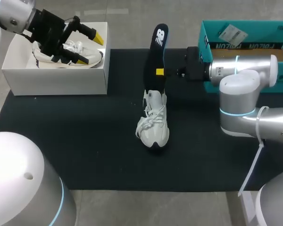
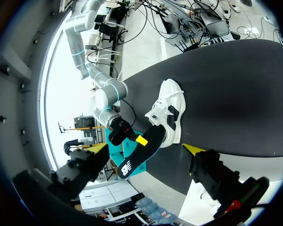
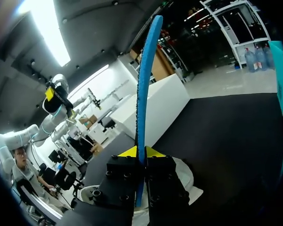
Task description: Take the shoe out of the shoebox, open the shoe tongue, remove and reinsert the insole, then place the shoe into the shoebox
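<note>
The white shoe [image 1: 153, 125] stands at the middle of the black-topped bench [image 1: 85, 141] with its toe toward 6 o'clock. The dark insole [image 1: 156, 47] rises from its heel opening toward 12 o'clock. The right pincer [image 1: 159, 71] comes in from 3 o'clock and is closed narrowly on the insole's middle, with the blue edge [image 3: 142, 94] pinched between its two yellow tips. At 10 o'clock the left pincer [image 1: 89, 48] hangs spread wide, holding nothing, over the white shoebox [image 1: 56, 77], which holds a second white shoe [image 1: 75, 47]; a teal box [image 1: 245, 46] sits at 2 o'clock.
</note>
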